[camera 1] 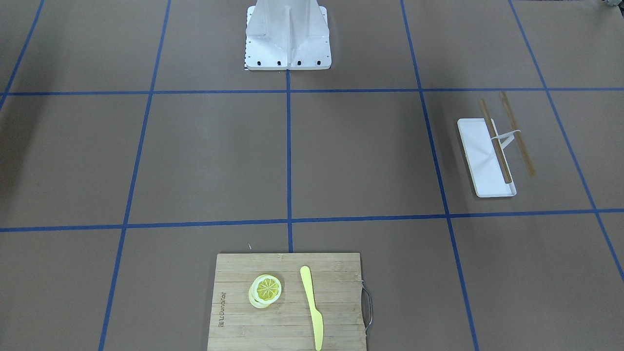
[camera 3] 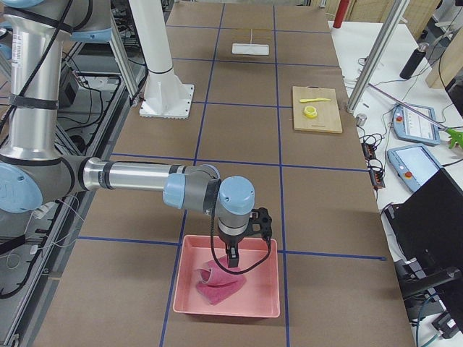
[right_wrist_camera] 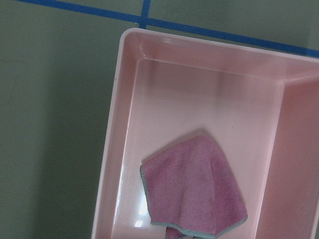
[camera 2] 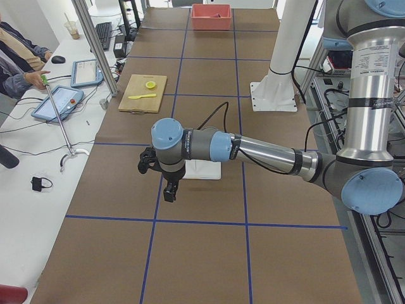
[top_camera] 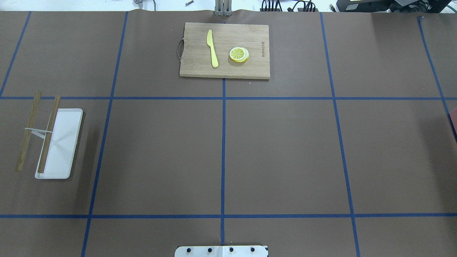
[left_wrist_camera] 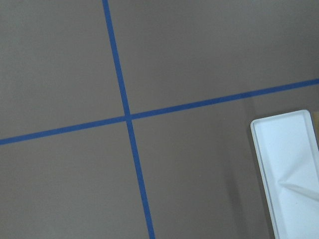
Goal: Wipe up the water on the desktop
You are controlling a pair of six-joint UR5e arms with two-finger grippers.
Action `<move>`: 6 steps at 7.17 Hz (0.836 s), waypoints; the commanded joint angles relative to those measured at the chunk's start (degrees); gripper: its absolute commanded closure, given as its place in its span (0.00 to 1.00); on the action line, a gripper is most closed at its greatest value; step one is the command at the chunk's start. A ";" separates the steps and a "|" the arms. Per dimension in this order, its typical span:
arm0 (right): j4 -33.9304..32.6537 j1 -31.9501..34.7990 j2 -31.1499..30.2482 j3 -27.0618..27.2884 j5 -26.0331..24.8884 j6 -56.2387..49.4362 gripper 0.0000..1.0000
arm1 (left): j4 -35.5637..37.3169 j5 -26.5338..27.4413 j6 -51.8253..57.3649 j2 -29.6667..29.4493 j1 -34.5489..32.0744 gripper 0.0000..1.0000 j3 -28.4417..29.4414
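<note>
The desktop [top_camera: 285, 157] is a matte brown surface crossed by blue tape lines; I see no water on it in any view. A pink cloth [camera 3: 217, 285] lies crumpled in a pink bin [camera 3: 228, 312]; the right wrist view shows the cloth [right_wrist_camera: 194, 189] and the bin's rim [right_wrist_camera: 124, 99] from above. My right gripper [camera 3: 231, 260] hangs over the bin just above the cloth; I cannot tell whether it is open or shut. My left gripper [camera 2: 169, 193] hovers over the desktop beside a white tray [camera 2: 205, 171]; I cannot tell its state either.
The white tray [top_camera: 71, 121] carries two wooden sticks [top_camera: 48, 135] joined by a white piece. A bamboo cutting board [top_camera: 242, 67] at the far middle holds lemon slices [top_camera: 239, 54] and a yellow knife [top_camera: 212, 48]. A white post [camera 1: 287, 39] stands at the middle of the table's edge. An operator [camera 2: 19, 54] sits beside the table.
</note>
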 commanded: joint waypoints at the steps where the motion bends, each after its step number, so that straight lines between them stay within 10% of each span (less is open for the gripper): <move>1: 2.00 0.00 -0.15 -1.05 0.03 0.00 0.00 | 0.00 0.36 0.09 0.16 0.09 0.02 -0.10; 6: 2.00 0.00 0.02 -0.87 0.12 0.00 0.00 | -0.01 0.27 0.36 0.42 0.00 0.02 -0.09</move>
